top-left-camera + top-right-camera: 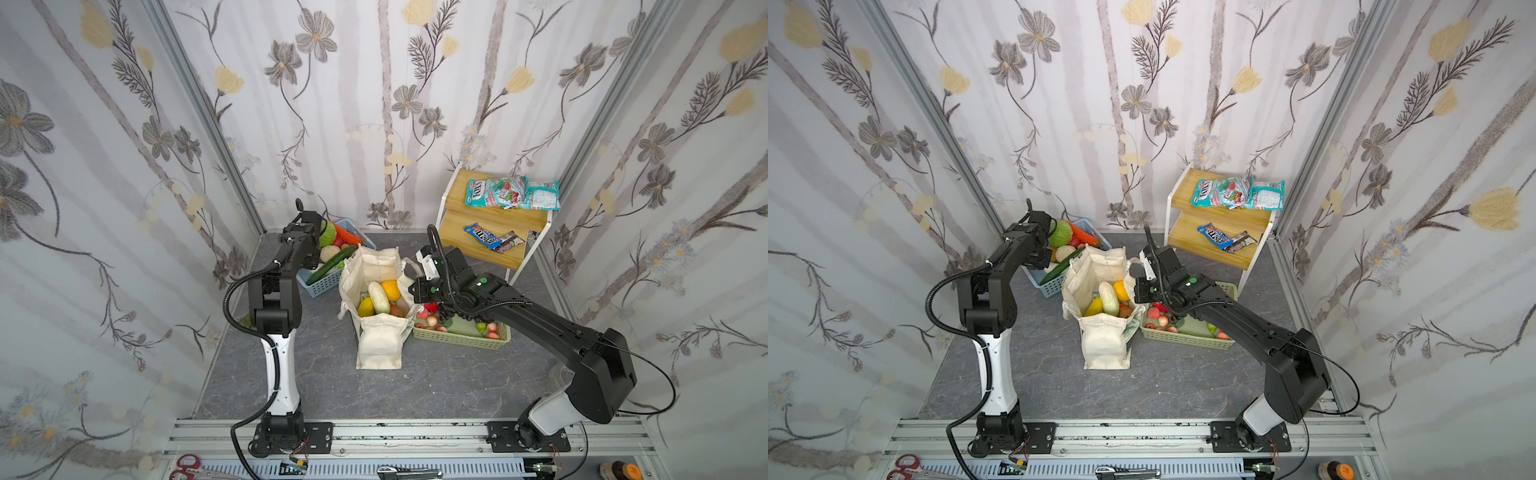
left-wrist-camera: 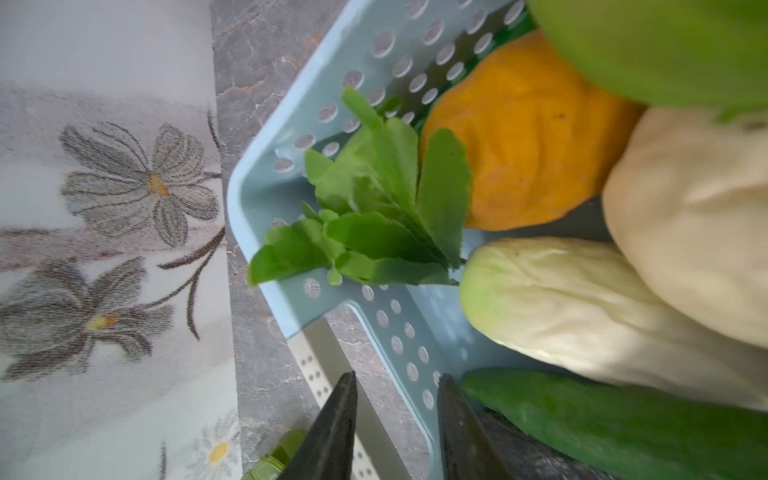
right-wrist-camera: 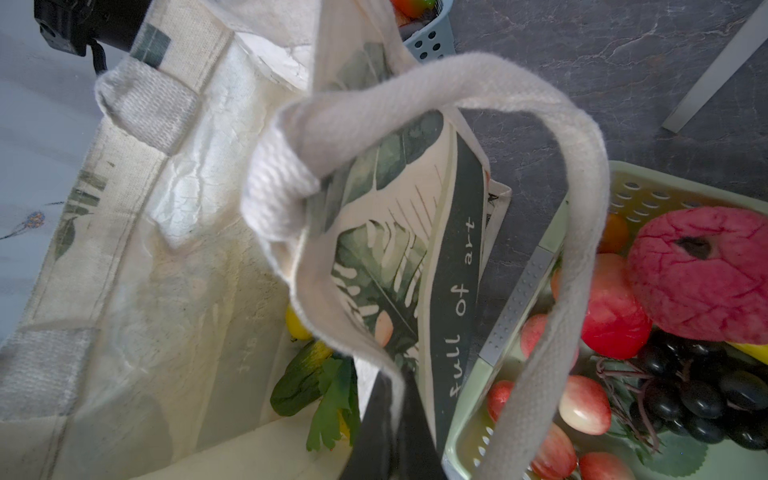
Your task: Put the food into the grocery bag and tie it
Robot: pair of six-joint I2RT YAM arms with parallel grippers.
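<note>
**Pinching the bag rim on the right; hanging part-open over the blue basket on the left**

Standing upright in the middle of the grey table (image 1: 436,382), mouth open upward in both top views: the grocery bag (image 1: 380,332). Packed into it, close together and showing at the mouth: the pale white-green oblong vegetable (image 1: 379,297), the round orange (image 1: 391,289) behind and to its right, and the yellow oblong fruit (image 1: 365,308) at its near left. Lower down in the right wrist view, a green-and-yellow item too dim to name.

Closed right down on the cream hem of the bag's leaf-print side with the right gripper (image 3: 392,399). Gripping at the bag's right rim, as seen from above. Arching over that grip in the right wrist view: one long cream handle (image 3: 457,79), slack and untied. So, food just left of this gripper and a little below it, inside the very bag it pinches.

Hovering behind and to the left of the bag with the left gripper (image 2: 398,386). Parted partway, with nothing between the dark fingers (image 2: 338,432) and nothing held. Hanging over one corner of the blue basket (image 2: 257,195), just beside a cucumber (image 2: 623,428) lying in it. Well apart from the bagged food, with the bag's left wall in between.

Sitting close against the bag's right side, under the right arm: the pale green basket (image 1: 461,340).
</note>
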